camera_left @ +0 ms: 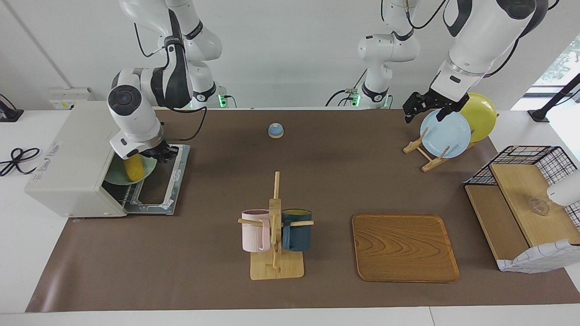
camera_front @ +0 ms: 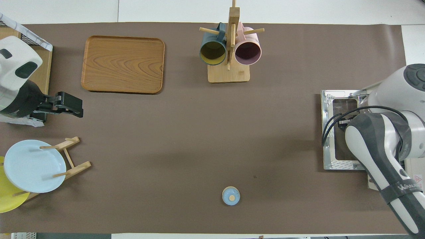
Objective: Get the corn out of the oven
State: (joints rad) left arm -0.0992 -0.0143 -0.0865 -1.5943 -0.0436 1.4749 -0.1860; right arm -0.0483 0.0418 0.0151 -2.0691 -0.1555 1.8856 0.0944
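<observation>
The cream-white oven (camera_left: 72, 158) stands at the right arm's end of the table, its door (camera_left: 174, 181) dropped flat. Inside, the yellow corn (camera_left: 134, 167) lies on a green plate (camera_left: 147, 171) on the wire rack. My right gripper (camera_left: 161, 152) hangs at the oven's mouth, over the open door, short of the corn. The wrist hides only one end of the cob. In the overhead view the right arm covers the oven and the corn; only the door (camera_front: 338, 134) shows. My left gripper (camera_left: 423, 115) (camera_front: 80, 108) waits open high over the table, between the plate rack and the tray.
A mug rack (camera_left: 276, 235) with a pink and a dark blue mug stands mid-table, with a wooden tray (camera_left: 404, 246) beside it. A small blue knob (camera_left: 275, 130) lies near the robots. A plate rack (camera_left: 446, 133) and a wire shelf (camera_left: 525, 199) stand at the left arm's end.
</observation>
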